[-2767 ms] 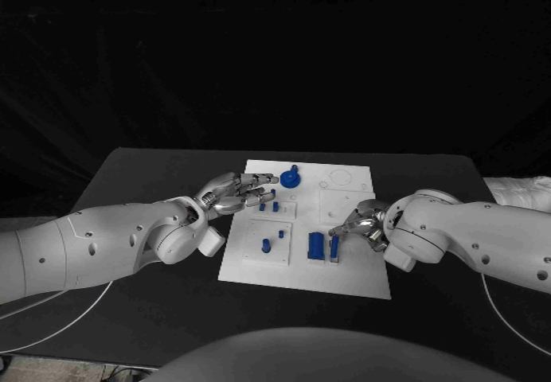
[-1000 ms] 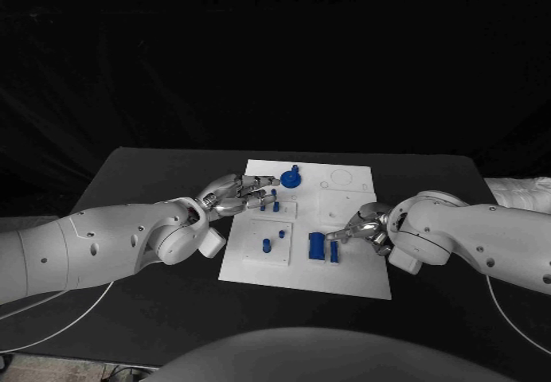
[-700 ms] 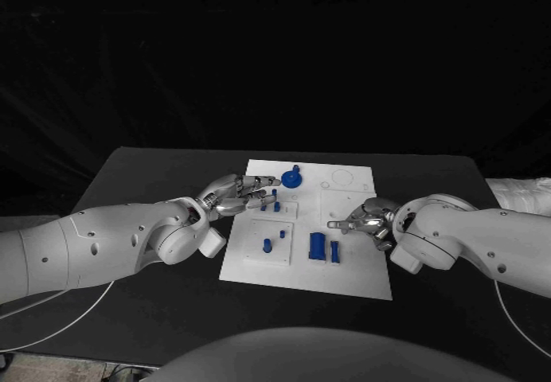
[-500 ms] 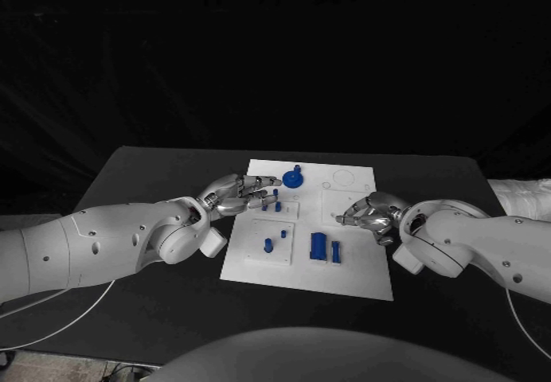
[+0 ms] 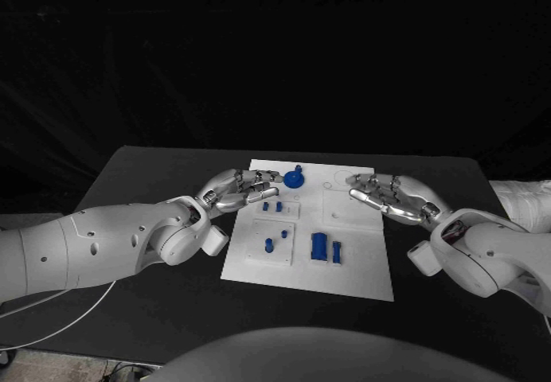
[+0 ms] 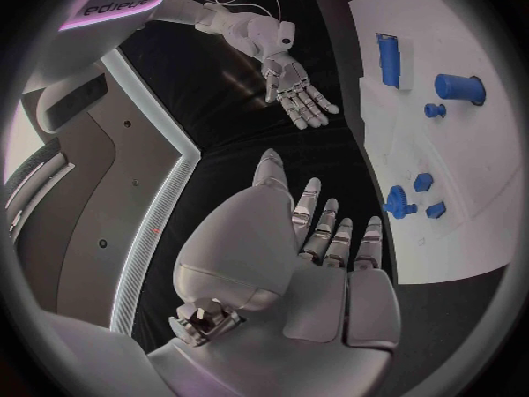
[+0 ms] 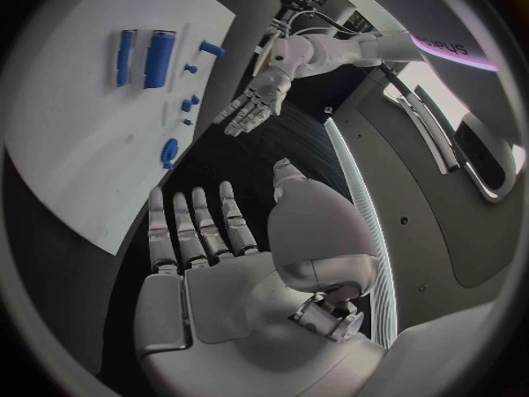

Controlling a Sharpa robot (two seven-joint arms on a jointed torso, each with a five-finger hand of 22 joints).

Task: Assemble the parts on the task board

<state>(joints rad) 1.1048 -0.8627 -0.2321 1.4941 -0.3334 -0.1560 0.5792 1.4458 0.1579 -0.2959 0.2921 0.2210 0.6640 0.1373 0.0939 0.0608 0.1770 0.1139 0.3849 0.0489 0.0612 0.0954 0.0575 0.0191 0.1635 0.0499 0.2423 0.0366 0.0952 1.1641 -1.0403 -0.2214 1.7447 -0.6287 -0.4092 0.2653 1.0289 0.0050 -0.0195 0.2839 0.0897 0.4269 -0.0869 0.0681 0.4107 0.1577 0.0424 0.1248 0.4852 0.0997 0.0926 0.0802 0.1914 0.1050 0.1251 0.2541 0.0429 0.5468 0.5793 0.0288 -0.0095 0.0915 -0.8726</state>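
Both hands are hovering empty, fingers spread: the left hand (image 5: pixel 238 189) and right hand (image 5: pixel 388 196) flanking the board's (image 5: pixel 356 274) far end, parts (image 5: pixel 318 247) lying between them. Wrist views are showing flat palms.

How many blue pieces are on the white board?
8: a round knob at the far edge, three small pegs just nearer, a tiny peg and a stubby cylinder nearer still, and two long bars beside those. One small peg is hidden behind the left hand in the head view.
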